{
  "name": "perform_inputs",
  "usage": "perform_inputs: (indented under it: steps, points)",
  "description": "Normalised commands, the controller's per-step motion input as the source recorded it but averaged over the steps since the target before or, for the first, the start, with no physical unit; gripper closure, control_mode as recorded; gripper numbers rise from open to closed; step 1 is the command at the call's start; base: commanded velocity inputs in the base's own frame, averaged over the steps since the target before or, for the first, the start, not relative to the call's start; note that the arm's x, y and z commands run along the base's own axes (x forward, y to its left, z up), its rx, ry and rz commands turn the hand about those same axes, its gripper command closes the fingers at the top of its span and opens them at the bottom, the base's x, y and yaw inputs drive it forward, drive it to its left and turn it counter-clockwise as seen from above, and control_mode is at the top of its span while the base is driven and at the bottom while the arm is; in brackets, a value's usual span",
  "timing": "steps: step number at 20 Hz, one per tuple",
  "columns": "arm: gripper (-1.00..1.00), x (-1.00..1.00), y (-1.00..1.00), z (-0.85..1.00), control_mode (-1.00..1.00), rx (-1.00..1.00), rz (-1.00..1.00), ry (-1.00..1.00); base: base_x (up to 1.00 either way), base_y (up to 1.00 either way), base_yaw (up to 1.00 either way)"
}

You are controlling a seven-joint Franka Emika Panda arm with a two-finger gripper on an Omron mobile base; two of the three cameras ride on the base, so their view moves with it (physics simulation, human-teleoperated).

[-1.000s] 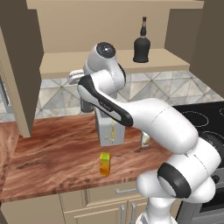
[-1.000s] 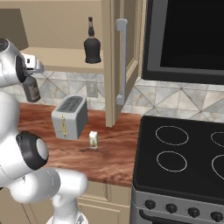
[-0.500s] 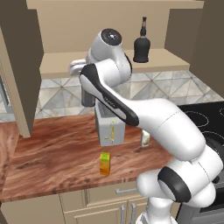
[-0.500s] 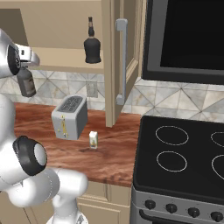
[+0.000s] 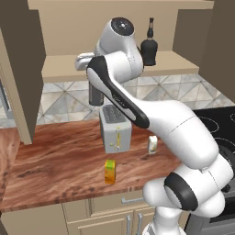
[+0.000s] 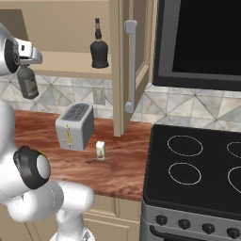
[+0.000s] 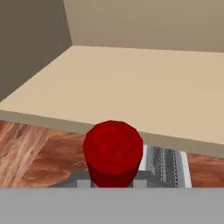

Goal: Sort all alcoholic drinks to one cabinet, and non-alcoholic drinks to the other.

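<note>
Bottle of grey glass (image 6: 28,81) hangs from the fingers (image 6: 26,66), which are closed on its neck just under the cap. The bottle is slim and dark grey, with a paler band like a label on its body, and it is upright in the air above the table (image 5: 59,156), in front of the lower edge of the wider cabinet (image 5: 124,69). In the left base view its body (image 5: 95,94) shows behind the arm, above the toaster (image 5: 115,133). In the hand view the red cap (image 7: 113,151) is round and shiny, seen from above, with the pale shelf (image 7: 131,87) of the cabinet just beyond it and the slots of the toaster below.

The second alcoholic drink, the squat black bottle (image 5: 148,47), has a round wide body and a thin neck with a small stopper. It stands upright on the pale shelf at the right part of the wider cabinet, close to the open door with the grey bar handle (image 6: 130,70).

The orange-yellow carton (image 5: 109,171) with a green patch stands on the wooden table in front of the toaster, near the front edge. The smaller white-cream carton (image 5: 152,144) stands on the table just to the right of the toaster, apart from it.
</note>
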Motion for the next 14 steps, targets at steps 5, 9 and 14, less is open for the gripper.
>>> perform_inputs:
  steps: [5, 9, 14]
  points:
    - [1.0, -0.01, -0.09, 0.3, -1.0, 0.0, -0.02, 0.0, 0.0, 0.0, 0.0]
    - [1.0, 0.0, -0.06, 0.27, -1.0, 0.0, -0.02, -0.01, 0.0, 0.0, 0.0]
    - [1.0, 0.0, -0.04, 0.23, -1.0, 0.0, -0.02, 0.0, 0.0, 0.0, 0.0]
